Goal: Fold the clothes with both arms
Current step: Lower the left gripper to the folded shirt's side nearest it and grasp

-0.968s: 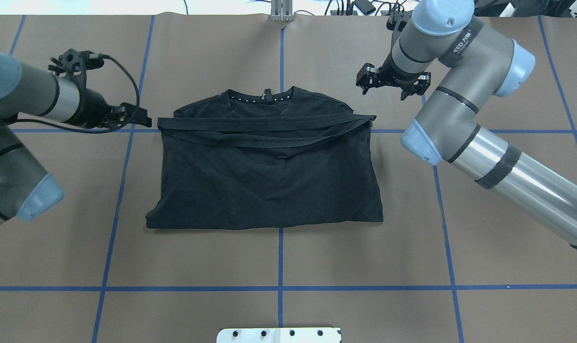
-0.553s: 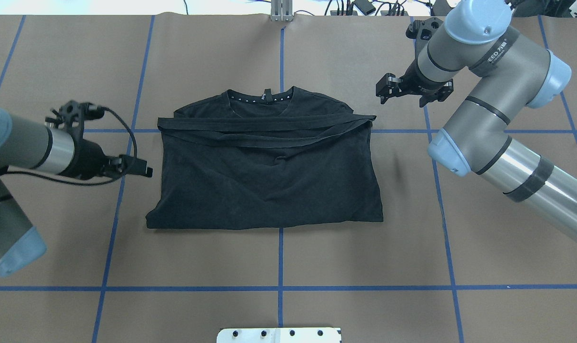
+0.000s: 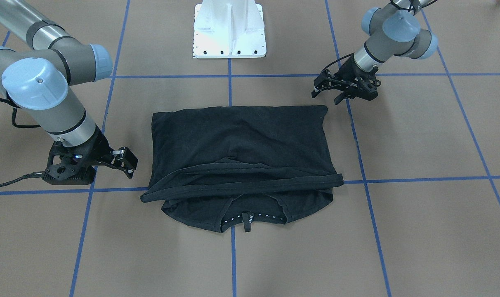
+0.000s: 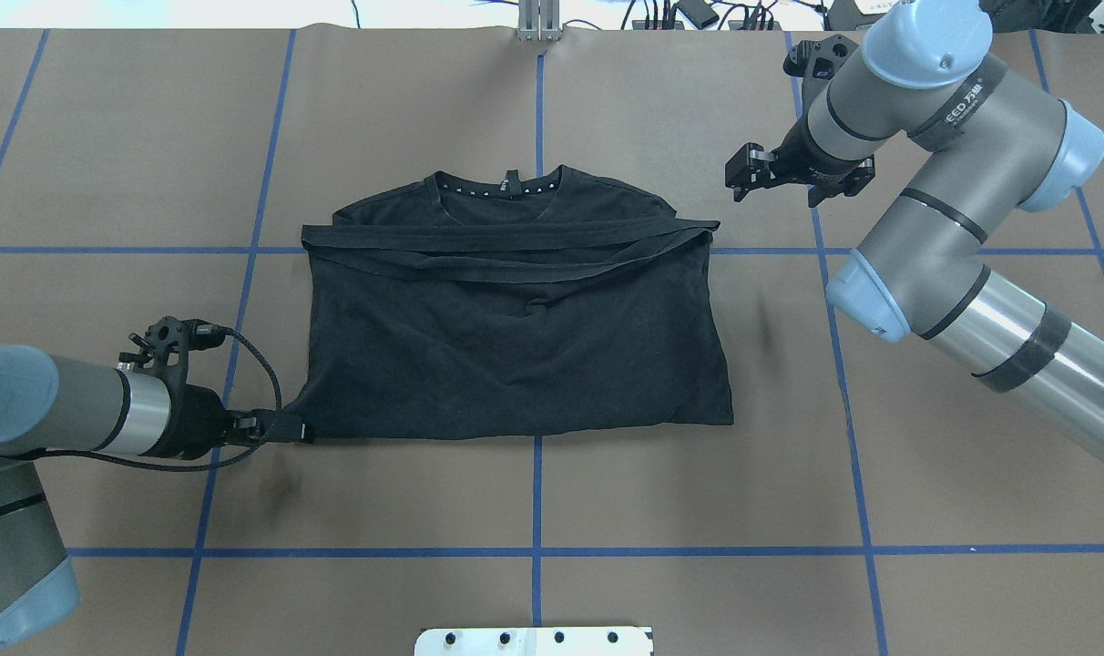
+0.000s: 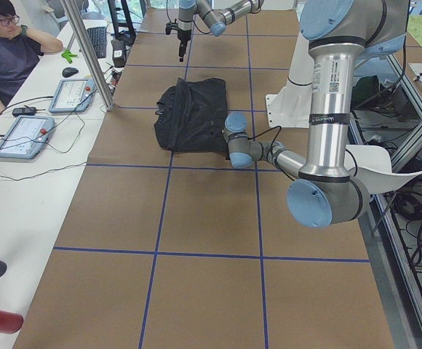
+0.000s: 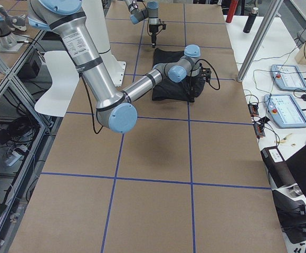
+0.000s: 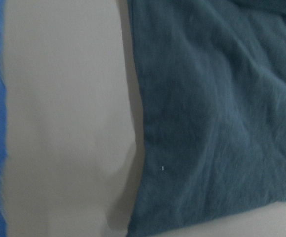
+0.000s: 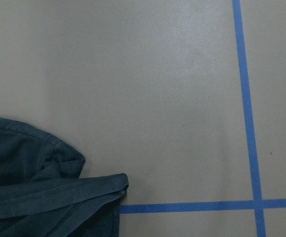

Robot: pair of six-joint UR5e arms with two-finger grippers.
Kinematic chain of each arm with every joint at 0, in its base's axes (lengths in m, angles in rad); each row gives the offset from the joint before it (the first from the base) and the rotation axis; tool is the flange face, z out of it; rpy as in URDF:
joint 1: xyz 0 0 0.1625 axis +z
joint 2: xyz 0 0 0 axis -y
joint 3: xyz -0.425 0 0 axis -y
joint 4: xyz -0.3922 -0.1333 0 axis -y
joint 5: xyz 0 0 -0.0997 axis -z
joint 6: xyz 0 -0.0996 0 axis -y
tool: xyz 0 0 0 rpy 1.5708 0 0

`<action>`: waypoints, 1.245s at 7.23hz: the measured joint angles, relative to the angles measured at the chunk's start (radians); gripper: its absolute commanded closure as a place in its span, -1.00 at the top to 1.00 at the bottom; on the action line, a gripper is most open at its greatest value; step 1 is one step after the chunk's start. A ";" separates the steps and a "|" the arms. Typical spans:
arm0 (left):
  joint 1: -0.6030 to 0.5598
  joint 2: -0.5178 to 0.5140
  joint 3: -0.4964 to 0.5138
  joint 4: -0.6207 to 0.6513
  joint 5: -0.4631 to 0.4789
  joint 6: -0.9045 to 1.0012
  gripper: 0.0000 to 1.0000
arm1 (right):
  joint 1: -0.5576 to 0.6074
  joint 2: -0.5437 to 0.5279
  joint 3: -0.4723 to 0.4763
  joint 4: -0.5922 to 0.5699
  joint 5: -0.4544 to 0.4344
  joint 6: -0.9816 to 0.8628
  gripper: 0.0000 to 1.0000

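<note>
Lying folded, T-shirt (image 4: 516,346) sits beside left tool (image 4: 297,428).

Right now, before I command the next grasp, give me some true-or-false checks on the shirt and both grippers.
1. The T-shirt lies with its collar pointing away from the white base. True.
2. The right gripper is clamped on a sleeve. False: it is off the fabric, over bare table beside the shirt's far right corner.
3. The left gripper is at the shirt's near left corner. True.
4. The shirt is spread out fully unfolded. False: its lower part is folded up, and the hem band lies across just below the collar.
</note>
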 measured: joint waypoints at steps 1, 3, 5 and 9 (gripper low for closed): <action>0.009 -0.017 0.022 -0.005 0.008 -0.006 0.36 | 0.000 0.001 0.001 0.000 -0.001 0.000 0.98; 0.013 -0.041 0.044 -0.007 0.009 -0.009 0.10 | 0.000 0.002 0.005 0.000 -0.004 0.000 0.98; 0.011 -0.046 0.048 -0.007 0.008 -0.002 0.03 | -0.001 0.002 0.005 0.000 -0.006 0.000 0.98; -0.007 -0.041 0.043 -0.007 0.003 0.011 -1.00 | -0.002 0.002 0.007 0.000 -0.009 0.001 0.98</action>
